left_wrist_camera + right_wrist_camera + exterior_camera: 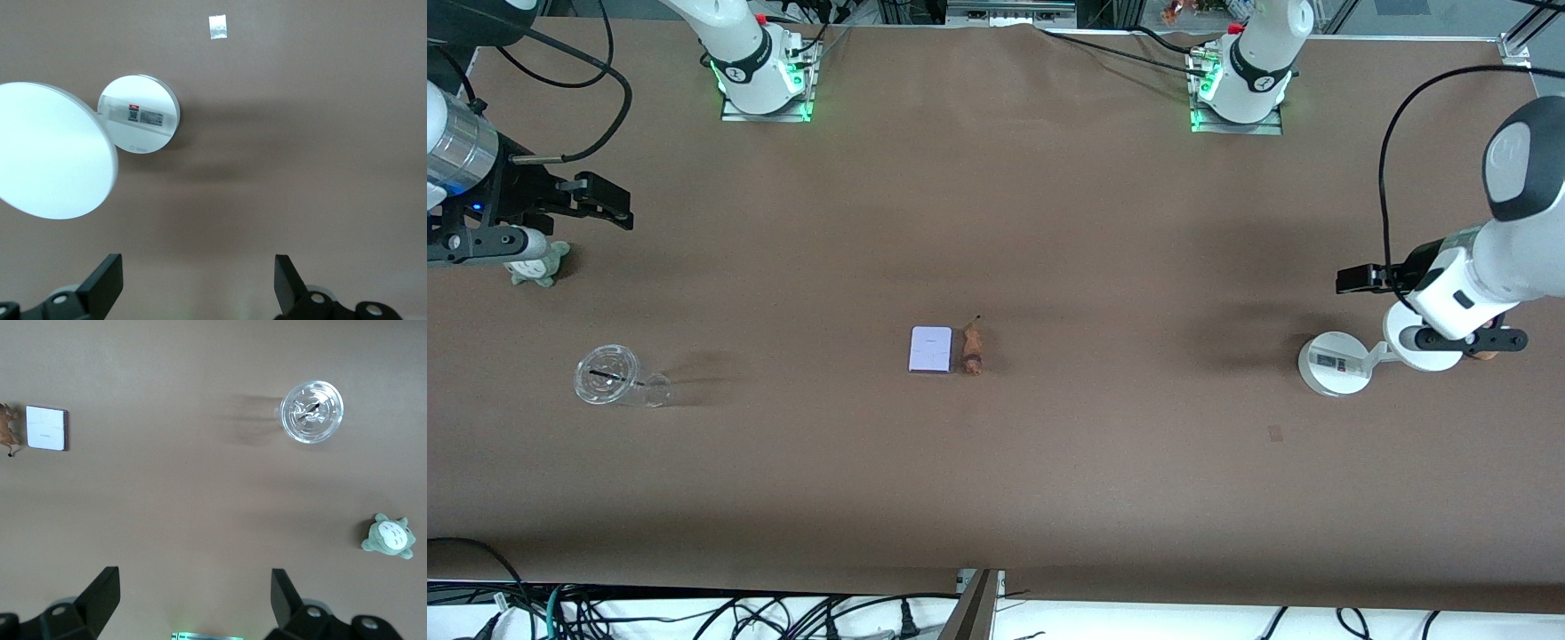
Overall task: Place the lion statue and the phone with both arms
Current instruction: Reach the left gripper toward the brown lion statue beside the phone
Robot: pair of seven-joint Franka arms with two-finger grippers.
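Note:
The phone (930, 349), a pale lavender-white slab, lies flat in the middle of the table. The lion statue (972, 350), a tiny orange-brown figurine, lies right beside it toward the left arm's end. The right wrist view shows the phone (47, 428) and the lion statue (7, 430) at its edge. My right gripper (467, 244) hangs open and empty high over the right arm's end of the table, its fingers (100, 590) wide apart. My left gripper (1463, 340) is open and empty above a white stand, with bare table between its fingers (107, 277).
A white round-based stand (1334, 363) with a disc (50, 150) is at the left arm's end. A clear cup (614, 378) stands upright and a grey-green plush toy (538, 264) sits at the right arm's end. A small tape patch (1275, 433) marks the table.

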